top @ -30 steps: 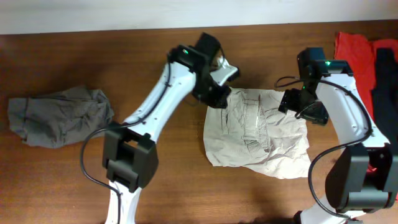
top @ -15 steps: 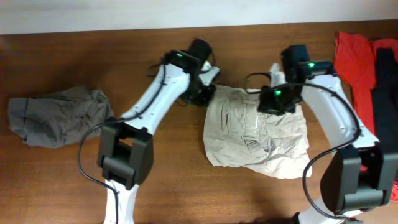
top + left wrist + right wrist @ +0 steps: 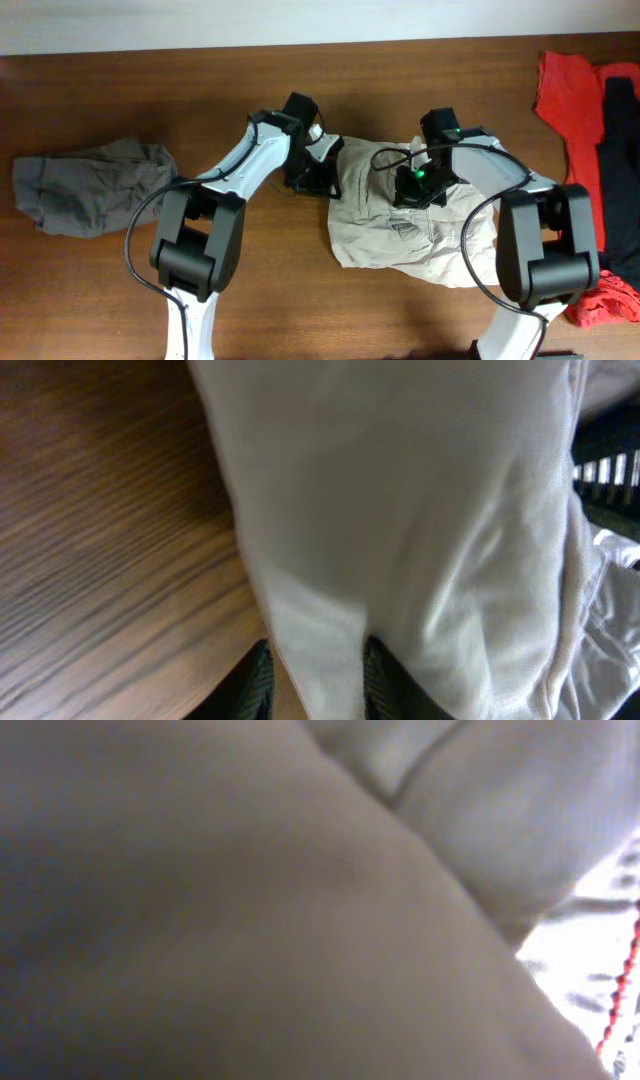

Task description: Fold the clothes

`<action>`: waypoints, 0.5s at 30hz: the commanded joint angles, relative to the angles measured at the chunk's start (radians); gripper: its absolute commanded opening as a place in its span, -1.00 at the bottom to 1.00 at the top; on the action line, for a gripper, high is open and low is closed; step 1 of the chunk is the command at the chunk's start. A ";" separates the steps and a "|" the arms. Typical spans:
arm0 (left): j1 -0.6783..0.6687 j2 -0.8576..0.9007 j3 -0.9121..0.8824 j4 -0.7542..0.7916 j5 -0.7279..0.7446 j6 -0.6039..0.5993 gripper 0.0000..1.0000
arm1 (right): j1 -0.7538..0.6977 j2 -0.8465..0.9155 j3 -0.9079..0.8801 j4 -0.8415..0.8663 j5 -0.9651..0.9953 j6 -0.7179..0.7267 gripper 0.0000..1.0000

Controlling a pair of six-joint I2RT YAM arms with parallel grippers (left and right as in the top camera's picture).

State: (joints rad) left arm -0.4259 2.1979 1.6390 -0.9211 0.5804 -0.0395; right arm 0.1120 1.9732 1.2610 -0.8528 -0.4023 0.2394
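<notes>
At the far left of the bench (image 3: 150, 80) the gray garment (image 3: 95, 185) lies crumpled, just as it did a second ago. Next comes my left tool (image 3: 318, 170), which has dropped from the top left corner of the beige shorts (image 3: 415, 225) to their upper left edge, with my arm swung in closer to the bench. In the left wrist view my left tool (image 3: 315, 685) has its two dark fingers (image 3: 257, 682) standing a little apart. A strip of the shorts' (image 3: 400, 510) edge lies in the gap and bare bench (image 3: 100, 510) wood is beside it. Whether that strip is pinched or only lying there I cannot tell. The shorts sit spread and wrinkled at the middle of the bench, on much the same patch as before. My right tool (image 3: 415, 185) has travelled the most. A second ago it hung released at the shorts' right edge, and now it sits over their upper middle, just right of the left tool, clenched tight. The right wrist view is filled with blurred beige cloth pressed close, so I cannot tell whether any fabric is caught in it. At the far right the red garment (image 3: 565, 95) and the black garment (image 3: 620, 140) lie side by side, touching, where they lay before.
</notes>
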 commanded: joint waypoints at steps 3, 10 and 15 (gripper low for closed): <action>-0.016 -0.005 -0.049 0.058 0.196 0.006 -0.29 | 0.006 0.108 -0.028 0.013 0.021 0.012 -0.91; -0.054 -0.005 -0.049 0.214 0.447 0.006 -0.17 | 0.006 0.108 -0.028 0.013 0.020 0.012 -0.92; -0.082 -0.005 -0.049 0.238 0.464 0.006 -0.24 | 0.006 0.108 -0.028 0.017 0.020 0.012 -0.92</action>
State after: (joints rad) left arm -0.4664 2.1979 1.5875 -0.6933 0.9165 -0.0429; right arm 0.0998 1.9869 1.2690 -0.8600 -0.4328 0.2405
